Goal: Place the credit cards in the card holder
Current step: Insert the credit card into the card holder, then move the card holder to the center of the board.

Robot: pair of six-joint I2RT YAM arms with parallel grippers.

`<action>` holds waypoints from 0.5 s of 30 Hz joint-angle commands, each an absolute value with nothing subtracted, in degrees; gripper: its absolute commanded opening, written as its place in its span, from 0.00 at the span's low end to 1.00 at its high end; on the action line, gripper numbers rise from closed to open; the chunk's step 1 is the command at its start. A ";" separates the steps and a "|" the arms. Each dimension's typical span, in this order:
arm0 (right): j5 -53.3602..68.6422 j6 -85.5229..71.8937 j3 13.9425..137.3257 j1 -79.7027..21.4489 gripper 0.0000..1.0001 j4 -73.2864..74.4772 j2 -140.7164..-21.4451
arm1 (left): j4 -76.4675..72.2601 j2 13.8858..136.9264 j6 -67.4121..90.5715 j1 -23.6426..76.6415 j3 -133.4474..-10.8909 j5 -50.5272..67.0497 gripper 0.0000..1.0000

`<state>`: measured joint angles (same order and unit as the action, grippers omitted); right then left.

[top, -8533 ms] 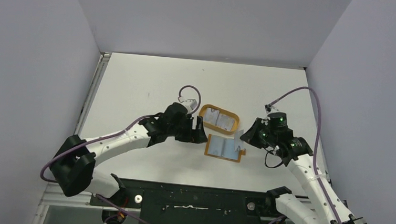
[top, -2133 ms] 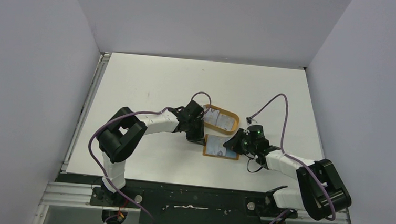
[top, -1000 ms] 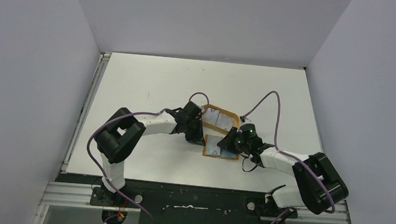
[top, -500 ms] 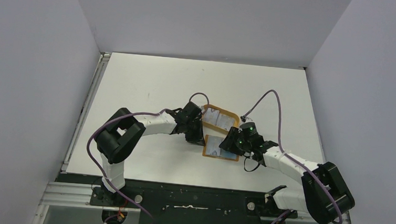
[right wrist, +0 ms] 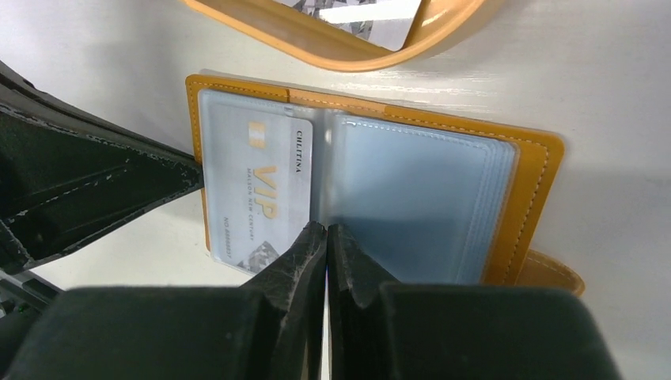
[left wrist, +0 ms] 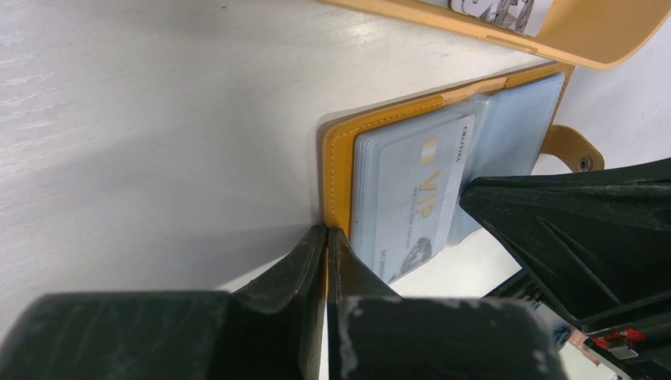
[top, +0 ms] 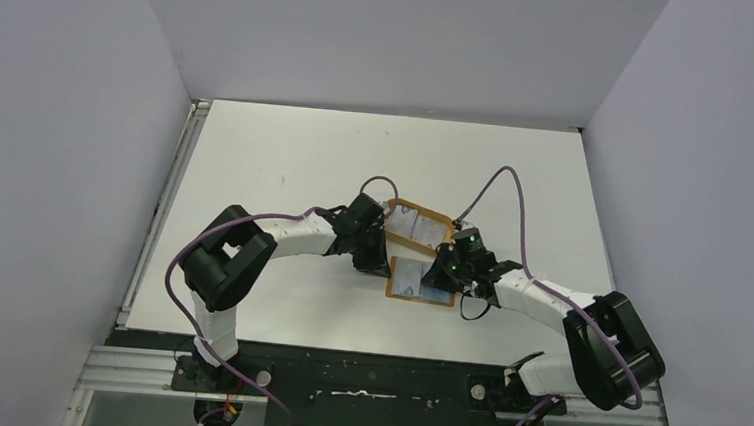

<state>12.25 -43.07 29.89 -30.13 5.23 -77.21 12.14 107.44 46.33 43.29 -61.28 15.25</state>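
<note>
**Card holder (right wrist: 532, 184) lies open on the table, both sets of jaws pressed together**

You have the card holder spread flat on the white table (top: 287, 157), between the two arms and just in front of the tan-rimmed tray (right wrist: 316, 43). Its orange stitched border faces down and its clear pockets (right wrist: 411, 198) face up. The snap tab (right wrist: 555, 274) sticks out from the edge on your right arm's side.

One credit card (right wrist: 257, 186), pale grey-blue with gold "VIP" lettering, sits on the half of the holder nearer your left arm. It lies slightly askew. Whether it is fully inside a sleeve or only partly in, you cannot tell from these views. More credit cards (top: 414, 226) lie in the tray, with only faint print showing.

Your left jaws are pressed together with no gap between them. Their tips meet the holder's orange border about midway along the edge on the left arm's side. Whether they nip a sliver of the leather or only bear down on it is not clear.

Your right jaws are also pressed together. Their tips rest at the holder's centre fold, right against the inner long edge of the VIP card, and nothing shows between them.

The two arms face each other across the holder, close together but not touching.
</note>
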 commanded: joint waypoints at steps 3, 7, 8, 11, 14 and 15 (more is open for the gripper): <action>12.55 -42.27 32.03 -30.92 0.00 2.85 -79.23 | 14.16 106.79 45.35 42.96 -60.02 13.27 0.00; 12.86 -42.19 32.67 -31.30 0.00 2.88 -80.59 | 13.65 107.03 45.40 42.98 -59.96 13.57 0.00; 12.91 -42.18 32.75 -31.41 0.00 2.70 -80.76 | 13.48 107.05 45.38 42.95 -59.94 13.68 0.00; 13.00 -42.19 33.18 -31.93 0.00 2.47 -81.23 | 12.90 107.24 45.36 43.02 -59.84 14.13 0.00; 13.16 -42.27 33.52 -32.16 0.00 2.19 -81.76 | 12.74 107.40 45.42 43.11 -59.88 14.44 0.00; 13.37 -42.32 33.49 -32.17 0.00 1.81 -81.82 | 12.70 107.40 45.48 43.20 -59.86 14.42 0.00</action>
<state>13.26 -42.81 31.75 -31.53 3.73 -80.66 11.99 107.44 46.33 43.29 -61.21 15.51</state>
